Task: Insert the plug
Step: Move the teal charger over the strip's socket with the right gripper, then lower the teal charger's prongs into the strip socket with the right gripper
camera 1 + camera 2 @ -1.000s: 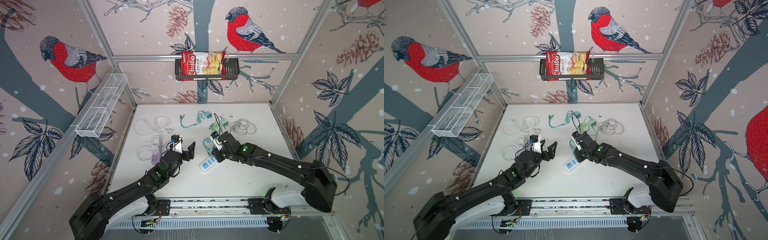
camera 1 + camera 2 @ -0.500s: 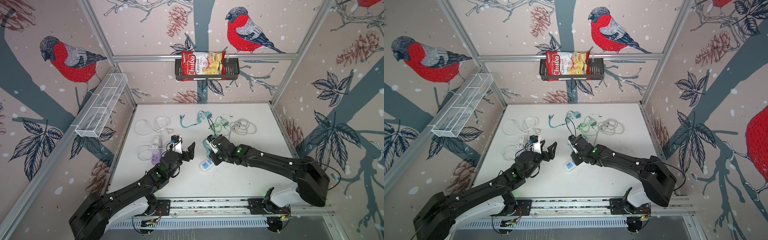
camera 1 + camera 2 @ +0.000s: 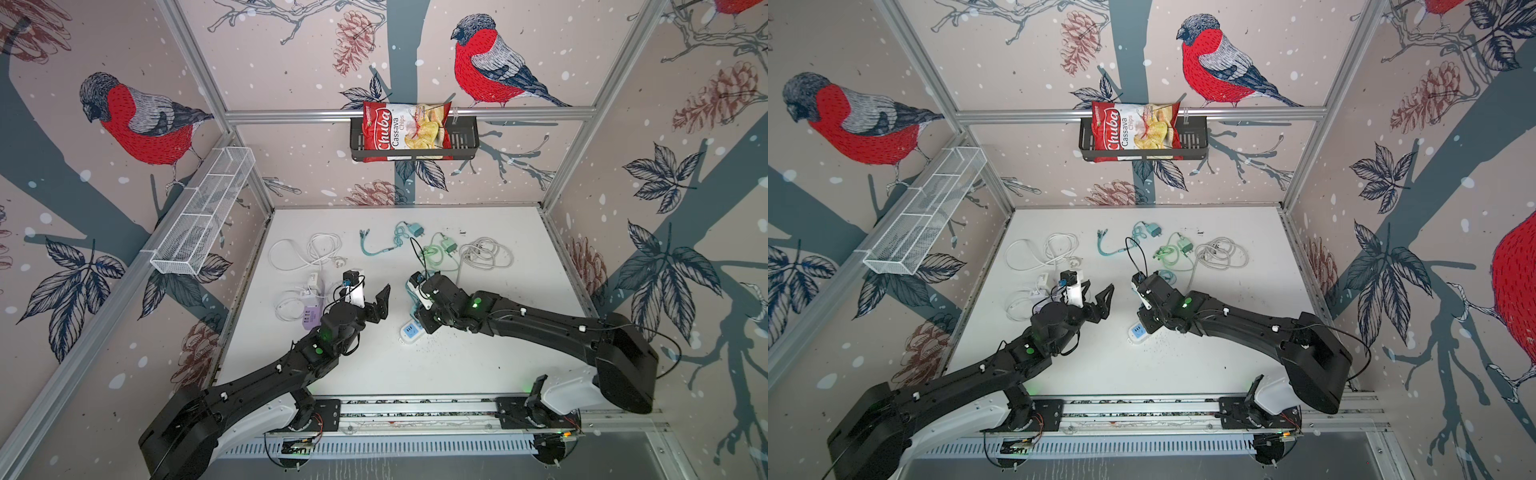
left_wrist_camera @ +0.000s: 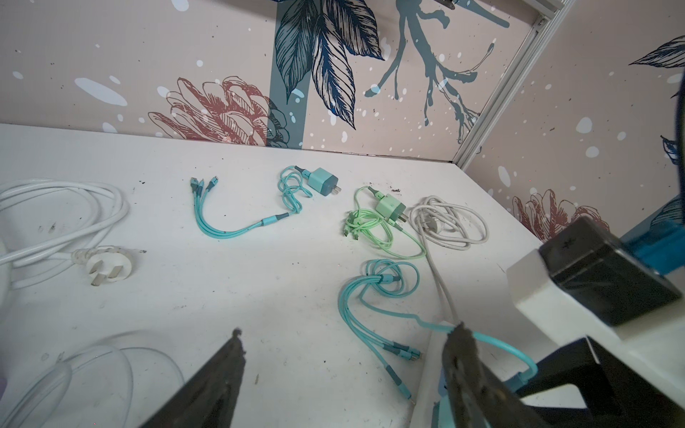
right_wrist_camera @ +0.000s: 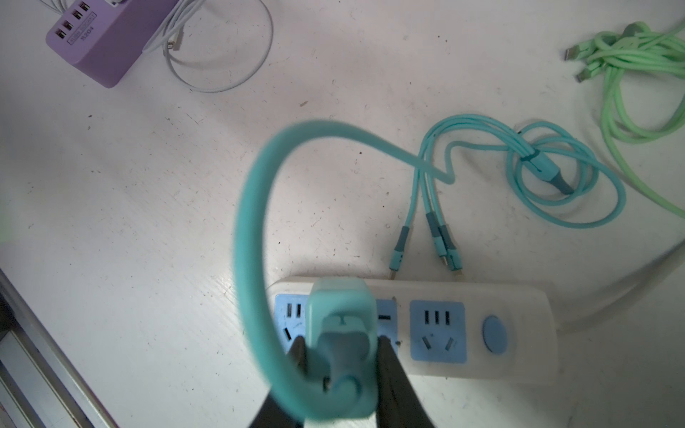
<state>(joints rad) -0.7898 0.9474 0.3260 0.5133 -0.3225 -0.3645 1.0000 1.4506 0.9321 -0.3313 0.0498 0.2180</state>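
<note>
White surface [image 3: 457, 374] inside bird-papered walls [image 3: 415, 50]. Toward front edge, plug [image 5: 339, 315] clamped by flat sides in right gripper [image 5: 341, 350], over strip [image 5: 519, 333]. Looks light, rigid, slick, with springy cord [image 5: 252, 222] likely to tug. Left gripper [image 4: 348, 331] apart, empty.

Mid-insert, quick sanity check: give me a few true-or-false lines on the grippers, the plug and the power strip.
1. The right gripper is shut on the teal plug. True.
2. The left gripper holds a cable. False: it is open and empty.
3. The teal plug is over the white power strip. True.
4. The purple hub lies right of the power strip. False: it lies to its left in both top views.
5. The chip bag lies beside the power strip. False: it sits in the black basket.
</note>
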